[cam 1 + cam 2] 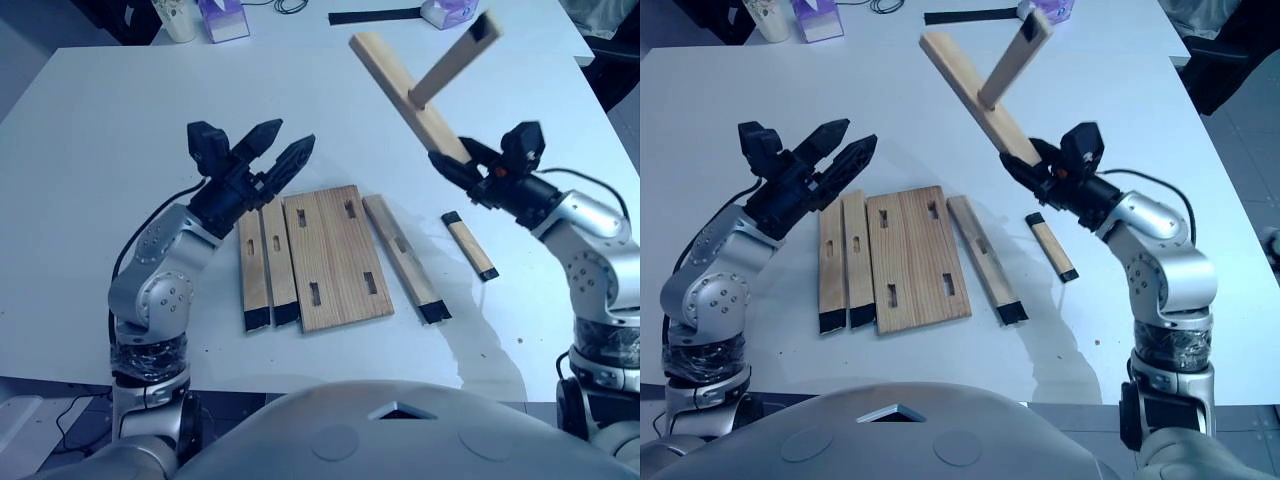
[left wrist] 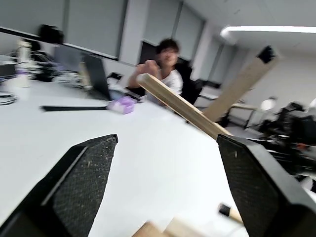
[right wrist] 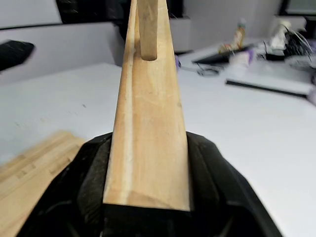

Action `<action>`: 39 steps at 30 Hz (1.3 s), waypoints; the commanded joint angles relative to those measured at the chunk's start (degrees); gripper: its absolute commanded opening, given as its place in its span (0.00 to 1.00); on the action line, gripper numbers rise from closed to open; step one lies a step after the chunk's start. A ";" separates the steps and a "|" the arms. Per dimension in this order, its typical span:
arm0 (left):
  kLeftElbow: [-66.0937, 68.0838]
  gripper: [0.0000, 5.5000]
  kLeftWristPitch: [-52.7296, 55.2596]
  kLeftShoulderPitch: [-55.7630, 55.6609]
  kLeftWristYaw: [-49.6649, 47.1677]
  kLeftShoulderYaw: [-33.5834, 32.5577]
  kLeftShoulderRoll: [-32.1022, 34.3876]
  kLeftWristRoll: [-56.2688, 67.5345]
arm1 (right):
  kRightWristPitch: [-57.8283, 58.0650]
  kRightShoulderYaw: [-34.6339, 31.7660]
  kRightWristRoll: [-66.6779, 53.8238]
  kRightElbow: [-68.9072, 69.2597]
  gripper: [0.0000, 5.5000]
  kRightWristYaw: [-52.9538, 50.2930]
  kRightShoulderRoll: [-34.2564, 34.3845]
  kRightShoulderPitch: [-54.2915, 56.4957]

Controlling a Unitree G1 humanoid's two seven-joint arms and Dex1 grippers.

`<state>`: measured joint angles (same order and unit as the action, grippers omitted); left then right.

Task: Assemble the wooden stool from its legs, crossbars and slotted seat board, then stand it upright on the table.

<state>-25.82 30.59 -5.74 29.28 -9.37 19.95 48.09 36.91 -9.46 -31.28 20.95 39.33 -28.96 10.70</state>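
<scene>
Right claw (image 1: 451, 160) grips leg (image 1: 386, 72) endwise; seemingly clear of table (image 1: 100, 150).

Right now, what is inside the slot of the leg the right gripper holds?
A crossbar sticks out of the leg; its inserted end is hidden inside the wood.

Two legs (image 1: 254, 270) crowd seat board (image 1: 335, 257) left edge; passable gap between right leg (image 1: 405, 258) and crossbar (image 1: 469, 245).

Right jaws hide the lower end of the raised leg (image 1: 961, 72).
</scene>
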 commanded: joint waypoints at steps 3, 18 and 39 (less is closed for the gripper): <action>2.35 0.68 5.23 -6.83 0.45 -1.99 2.39 6.83 | 2.55 -2.71 -8.69 -1.52 0.37 5.76 -3.05 9.01; 2.43 0.68 13.50 -14.37 10.23 -2.26 4.66 25.22 | 12.70 -1.63 -26.37 -0.18 0.37 17.84 -9.89 13.95; 0.49 0.63 13.14 -16.60 13.38 1.33 5.37 26.08 | 14.04 2.96 -27.83 -2.23 0.37 26.26 -12.78 15.90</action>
<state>-24.79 43.46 -22.89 41.82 -8.53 24.43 74.61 51.91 -6.84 -60.08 18.91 64.73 -40.77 25.39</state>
